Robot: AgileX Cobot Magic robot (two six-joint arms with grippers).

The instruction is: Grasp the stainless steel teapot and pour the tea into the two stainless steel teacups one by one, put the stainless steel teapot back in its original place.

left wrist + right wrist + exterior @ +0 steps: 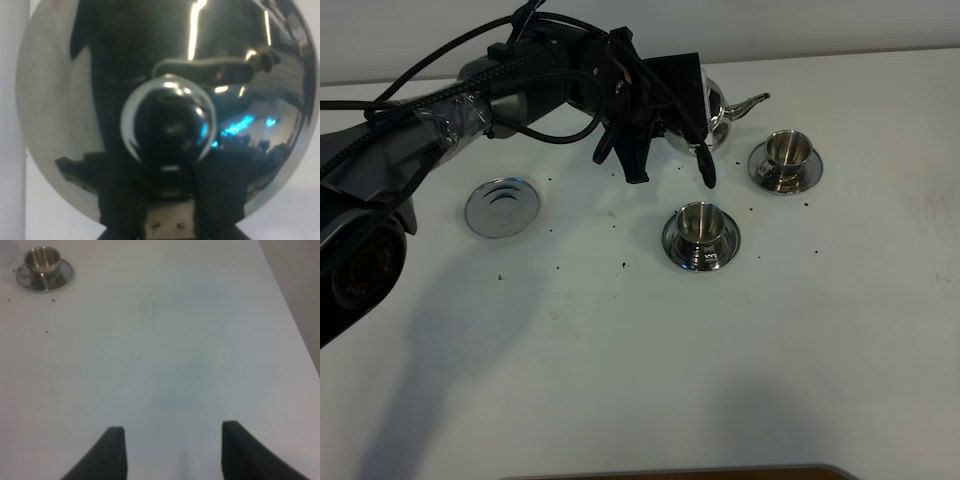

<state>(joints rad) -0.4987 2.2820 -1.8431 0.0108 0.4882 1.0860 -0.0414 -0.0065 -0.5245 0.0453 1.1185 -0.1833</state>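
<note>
- The right gripper [172, 450] hangs over bare white worktop [620, 380] with its jaws standing apart and nothing between them. It plays no part in this step and is best kept where it is.
- The nearer stainless steel teacup [701, 235] sits on its saucer near the middle of the worktop. Whether it holds any tea cannot be told from here.
- The round steel coaster [501, 207] lies bare towards the left edge. Nothing blocks it for the teapot's return.
- The second teacup [786, 160] stands on its saucer further back and to the right, well apart from the first.
- Furthest back, close to the far edge, the left gripper [682, 105] is clamped tight on the stainless steel teapot [722, 112]. The grip seems to be at the handle side, though the contact itself is hidden.
- The spout [756, 100] points right, beyond the second teacup.
- To pour well, I judge the spout tip should first be brought directly over a cup's mouth, then lowered.
- The tilt should then be slow, because the cups are small and the stream from a thin spout shifts as the tilt grows.
- In the left wrist view the knobbed lid [169, 125] fills the frame, so a steep tip may loosen it.
</note>
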